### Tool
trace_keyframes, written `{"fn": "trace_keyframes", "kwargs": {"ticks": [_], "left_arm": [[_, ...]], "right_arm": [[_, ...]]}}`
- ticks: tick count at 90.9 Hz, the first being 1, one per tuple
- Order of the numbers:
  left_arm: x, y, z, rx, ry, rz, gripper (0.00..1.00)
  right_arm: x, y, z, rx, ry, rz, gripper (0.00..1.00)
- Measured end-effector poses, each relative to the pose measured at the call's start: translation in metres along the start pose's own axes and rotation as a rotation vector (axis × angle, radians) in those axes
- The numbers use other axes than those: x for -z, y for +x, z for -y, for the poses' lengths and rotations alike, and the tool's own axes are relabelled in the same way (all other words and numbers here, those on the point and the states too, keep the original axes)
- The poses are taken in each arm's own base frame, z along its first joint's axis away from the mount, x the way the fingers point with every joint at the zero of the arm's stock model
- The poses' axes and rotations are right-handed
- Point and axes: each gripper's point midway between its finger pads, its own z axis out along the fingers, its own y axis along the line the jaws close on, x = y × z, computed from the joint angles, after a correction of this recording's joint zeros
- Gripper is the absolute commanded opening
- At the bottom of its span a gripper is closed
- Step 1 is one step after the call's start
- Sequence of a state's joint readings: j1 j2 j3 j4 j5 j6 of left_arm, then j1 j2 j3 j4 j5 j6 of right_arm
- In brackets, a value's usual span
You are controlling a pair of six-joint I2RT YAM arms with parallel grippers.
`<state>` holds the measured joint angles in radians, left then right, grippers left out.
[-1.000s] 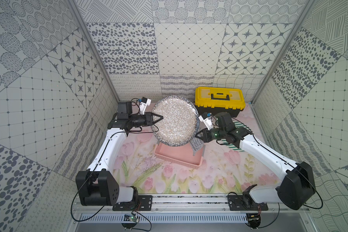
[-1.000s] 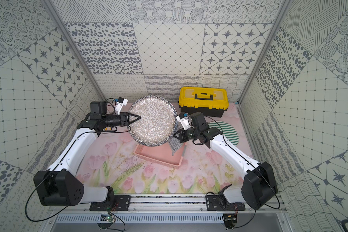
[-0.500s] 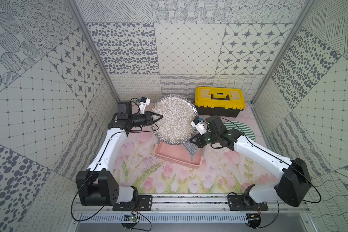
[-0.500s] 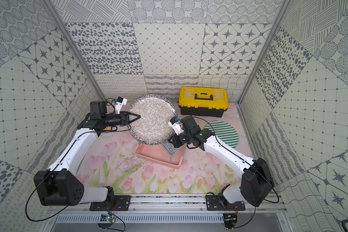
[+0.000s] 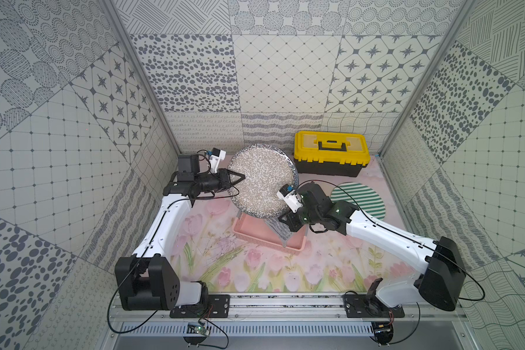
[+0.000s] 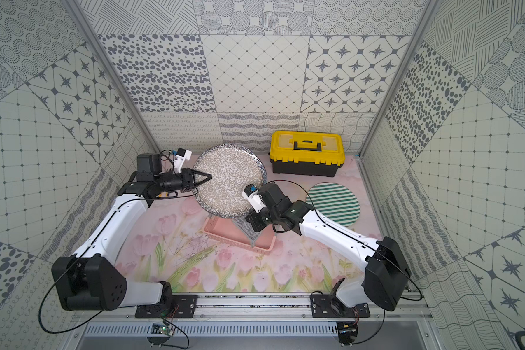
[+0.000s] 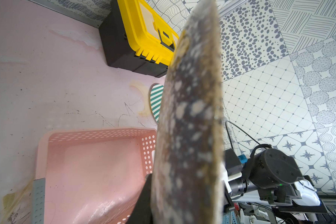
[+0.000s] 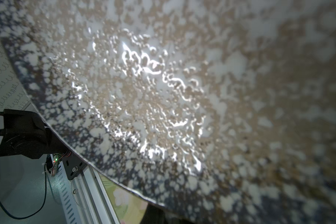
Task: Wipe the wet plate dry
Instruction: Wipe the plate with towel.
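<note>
Has slid the right gripper [image 5: 287,222] leftward to the lower rim of the speckled plate [image 5: 261,181], clamped on a grey cloth [image 5: 278,231] hanging over the pink basket [image 5: 252,235]. Pinches the plate's left rim in the left gripper [image 5: 242,176], tilted above the basket, yellow toolbox [image 5: 331,151] behind. Hides right fingertips from both top views; shows water beads [image 8: 144,64] only at the right wrist.

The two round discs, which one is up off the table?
The speckled plate, held tilted by the left gripper above the pink basket; the green-striped one lies flat on the table.
</note>
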<state>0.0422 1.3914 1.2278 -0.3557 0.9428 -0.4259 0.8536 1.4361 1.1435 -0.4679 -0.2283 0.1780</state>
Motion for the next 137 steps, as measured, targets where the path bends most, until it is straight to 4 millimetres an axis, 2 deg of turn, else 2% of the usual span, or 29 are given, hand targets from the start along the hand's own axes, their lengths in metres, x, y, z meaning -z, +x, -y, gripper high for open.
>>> {"fn": "trace_keyframes", "kwargs": {"ticks": [23, 52, 80, 104, 137], "left_arm": [[0.000, -0.002, -0.003, -0.003, -0.016, 0.010, 0.00], [0.000, -0.008, -0.007, -0.018, -0.048, 0.038, 0.00], [0.003, -0.009, -0.007, -0.019, -0.062, 0.064, 0.00], [0.003, -0.009, -0.008, 0.002, -0.061, 0.076, 0.00], [0.000, -0.005, -0.013, 0.049, -0.059, 0.076, 0.00]], "right_arm": [[-0.011, -0.009, -0.024, 0.117, 0.041, 0.006, 0.00], [-0.031, -0.025, -0.036, 0.220, 0.146, 0.021, 0.00], [-0.039, -0.041, -0.051, 0.249, 0.194, 0.111, 0.00], [-0.047, -0.061, -0.068, 0.202, 0.182, 0.215, 0.00], [-0.063, -0.110, -0.096, 0.112, 0.121, 0.362, 0.00]]}}
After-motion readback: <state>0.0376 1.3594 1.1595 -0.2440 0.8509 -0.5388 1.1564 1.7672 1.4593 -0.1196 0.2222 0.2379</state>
